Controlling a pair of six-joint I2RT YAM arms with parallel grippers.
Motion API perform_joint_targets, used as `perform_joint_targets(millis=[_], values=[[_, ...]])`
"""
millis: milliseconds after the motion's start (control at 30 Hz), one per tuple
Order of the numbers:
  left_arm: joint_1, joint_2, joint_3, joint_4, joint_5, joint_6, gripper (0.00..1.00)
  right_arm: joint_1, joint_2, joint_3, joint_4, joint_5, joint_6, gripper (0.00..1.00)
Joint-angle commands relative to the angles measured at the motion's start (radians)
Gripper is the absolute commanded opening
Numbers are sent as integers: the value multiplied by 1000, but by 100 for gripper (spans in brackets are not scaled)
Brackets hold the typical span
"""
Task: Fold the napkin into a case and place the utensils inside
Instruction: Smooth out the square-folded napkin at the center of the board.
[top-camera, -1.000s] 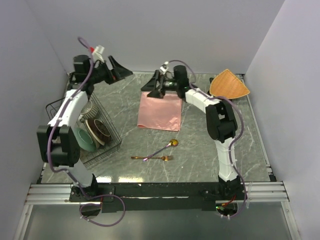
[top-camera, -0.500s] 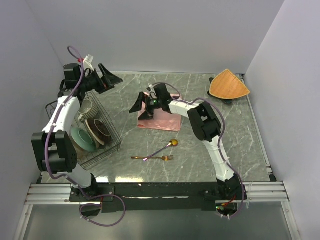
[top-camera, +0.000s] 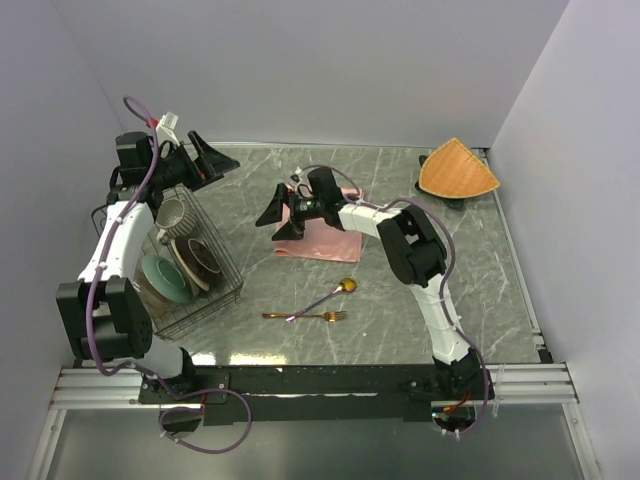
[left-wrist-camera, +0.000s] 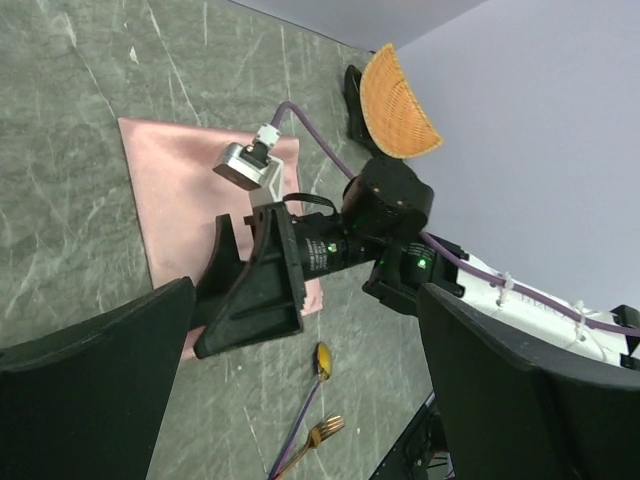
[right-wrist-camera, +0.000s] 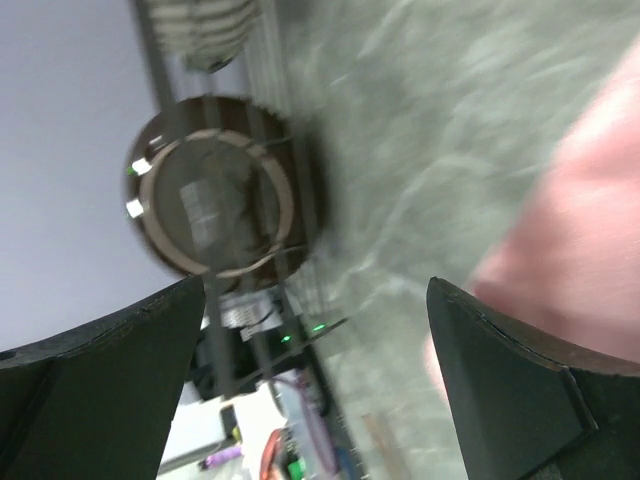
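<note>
Where right fingers (top-camera: 270, 210) hover spread, salmon-pink napkin (top-camera: 330, 241) lying flat (faintly wrinkled), left fingers (top-camera: 214, 158) spread, empty

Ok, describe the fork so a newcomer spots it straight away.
On the grey marble table, look just right of the black wire rack. The gold fork lies crosswise there. Unlike the slanting spoon beside it, it ends in tines.

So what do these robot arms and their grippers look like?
The left arm and right arm have white links between chunky black joints. The left gripper and right gripper each carry two broad black wedge-shaped fingers. Purple cable loops along both arms.
</note>
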Motion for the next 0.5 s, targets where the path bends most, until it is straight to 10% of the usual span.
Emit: perform_joint_targets(millis=[0, 467], values=[[7, -70, -34, 34, 27, 9, 99, 45, -118, -27, 144, -68, 73, 100], [35, -134, -117, 17, 21, 17, 99, 85, 53, -35, 191, -23, 139, 100]])
